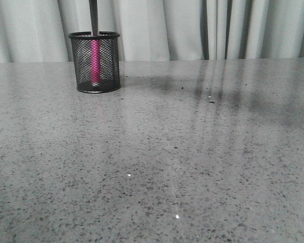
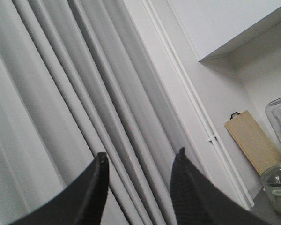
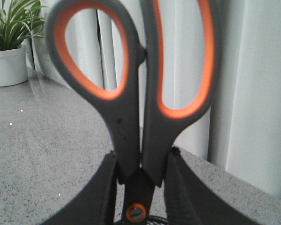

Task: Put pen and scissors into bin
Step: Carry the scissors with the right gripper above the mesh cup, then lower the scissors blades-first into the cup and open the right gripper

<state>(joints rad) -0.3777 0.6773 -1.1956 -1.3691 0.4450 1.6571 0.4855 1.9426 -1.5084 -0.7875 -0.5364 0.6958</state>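
Observation:
The black mesh bin [image 1: 94, 63] stands on the table at the far left. The pink pen [image 1: 95, 62] stands upright inside it. A slim grey length of the scissors [image 1: 93, 17] rises from the bin out of the top of the front view. In the right wrist view my right gripper [image 3: 143, 155] is shut on the scissors [image 3: 131, 117] just above the orange pivot, handles up, with the bin's rim [image 3: 154, 220] right below. My left gripper [image 2: 141, 157] is open and empty, pointing at the curtain. Neither gripper shows in the front view.
A grey speckled table [image 1: 182, 162] stretches from the bin to the front edge. A pale curtain [image 1: 192, 28] hangs behind it. A potted plant [image 3: 9, 51] stands on the table's far side. A wooden board [image 2: 253, 140] and glass jar [image 2: 277, 192] show past the left gripper.

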